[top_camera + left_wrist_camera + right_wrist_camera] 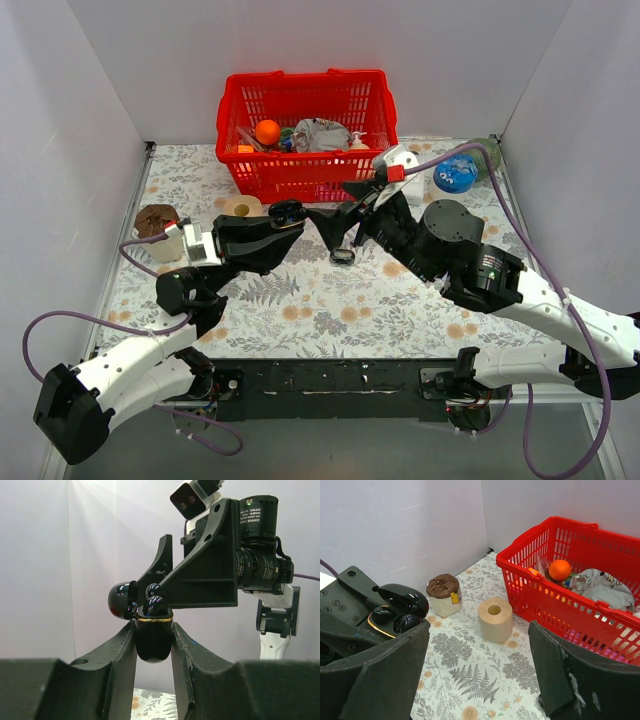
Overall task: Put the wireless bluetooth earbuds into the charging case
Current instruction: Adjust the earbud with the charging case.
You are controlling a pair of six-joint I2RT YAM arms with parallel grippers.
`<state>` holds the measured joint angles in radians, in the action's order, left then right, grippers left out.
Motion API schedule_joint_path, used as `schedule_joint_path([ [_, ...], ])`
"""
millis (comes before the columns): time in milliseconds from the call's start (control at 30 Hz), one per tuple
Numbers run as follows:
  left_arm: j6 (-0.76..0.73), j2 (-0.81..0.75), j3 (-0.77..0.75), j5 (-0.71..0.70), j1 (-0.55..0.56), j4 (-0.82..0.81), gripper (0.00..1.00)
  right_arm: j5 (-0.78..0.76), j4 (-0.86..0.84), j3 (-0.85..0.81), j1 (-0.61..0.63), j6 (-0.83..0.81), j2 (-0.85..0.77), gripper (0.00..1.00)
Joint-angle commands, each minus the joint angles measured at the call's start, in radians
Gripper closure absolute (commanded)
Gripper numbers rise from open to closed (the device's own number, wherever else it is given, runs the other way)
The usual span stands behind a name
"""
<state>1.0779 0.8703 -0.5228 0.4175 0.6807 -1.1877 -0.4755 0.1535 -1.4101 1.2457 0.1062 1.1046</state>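
Above the bench's middle, the left gripper [154,630] was clamped narrowly on the open charging case [154,647], both earbuds [406,622] seated inside; the right gripper [479,630] stood wide open, one finger just beside it

The left claw [153,628] clamps a glossy black charging case [153,645] upright between its fingers, with the lid [120,601] swung open to the left. Black earbuds [157,605] sit in its gold-rimmed top. The right claw [145,582] points in close above. The floral tabletop [155,705] shows below.
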Motion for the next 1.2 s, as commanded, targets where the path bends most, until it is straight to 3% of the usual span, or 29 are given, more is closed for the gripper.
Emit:
schedule_joint_path([
  [0, -0.032, 0.024, -0.034, -0.049, 0.0, 0.05, 1.0, 0.044, -0.04, -0.004, 0.026, 0.027, -0.026, 0.11],
  [500, -0.015, 0.015, -0.016, -0.031, 0.0, 0.034, 1.0, 0.011, -0.045, -0.016, 0.026, -0.01, -0.031, 0.11],
  [733, -0.007, -0.004, -0.011, -0.008, 0.0, 0.031, 1.0, -0.11, -0.037, -0.012, 0.026, -0.039, -0.077, 0.12],
  [1167, 0.022, 0.001, -0.017, 0.018, 0.0, 0.003, 1.0, -0.078, 0.011, -0.026, 0.026, -0.026, -0.025, 0.14],
])
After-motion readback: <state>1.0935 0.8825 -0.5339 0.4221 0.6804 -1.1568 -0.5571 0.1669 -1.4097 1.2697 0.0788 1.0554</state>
